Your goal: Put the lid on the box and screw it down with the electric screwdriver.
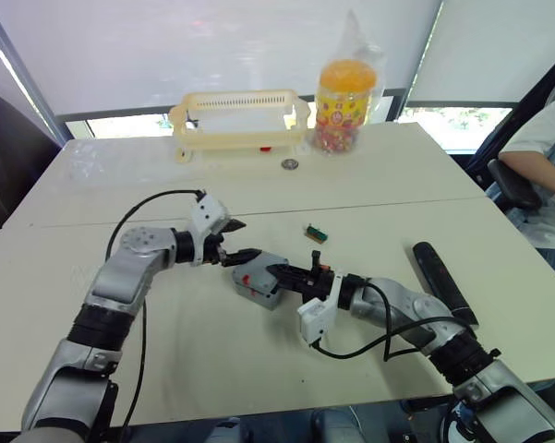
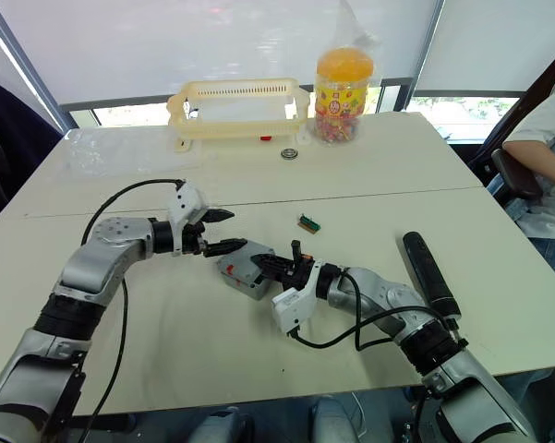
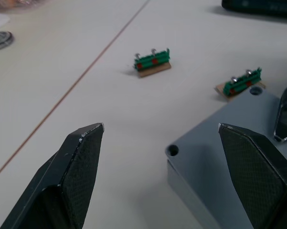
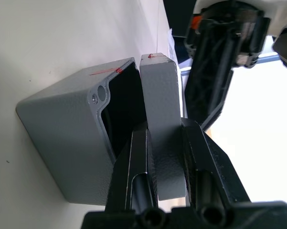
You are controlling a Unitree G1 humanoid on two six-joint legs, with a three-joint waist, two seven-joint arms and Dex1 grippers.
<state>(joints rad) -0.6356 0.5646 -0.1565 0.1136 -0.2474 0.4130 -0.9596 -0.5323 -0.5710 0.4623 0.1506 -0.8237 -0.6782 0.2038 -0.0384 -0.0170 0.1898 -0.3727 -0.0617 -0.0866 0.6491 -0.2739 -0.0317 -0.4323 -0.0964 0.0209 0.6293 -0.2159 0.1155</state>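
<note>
Your right gripper (image 4: 164,157) is clenching the lid (image 4: 161,129) edge-on between its fingers, holding it just above the open mouth of the box (image 4: 67,143), which is sitting near the middle of the table (image 1: 212,369). The lid is tilted, with one edge close to the box rim and the rest lifted off, so it is not seated yet. Your left gripper (image 1: 229,240) is hovering just beside the box's far corner with its jaws spread and nothing between them.

The risk, as I judge it: if you are pushing the lid down while it is tilted, it may catch on the rim and skid the box across the table, since nothing is bracing it (the left fingers are near, not touching). Letting go early could leave the lid crooked, its corner holes missing the box's screw posts.

The electric screwdriver (image 1: 445,281) is lying well apart on your right, untouched.

Counting: one box, one lid, one screwdriver, two small green terminal blocks (image 3: 153,62) (the second lying just beside the box), one cream basket (image 1: 242,125), one orange-lidded jar (image 1: 344,97) and one small round metal piece (image 1: 289,164) near the basket.
</note>
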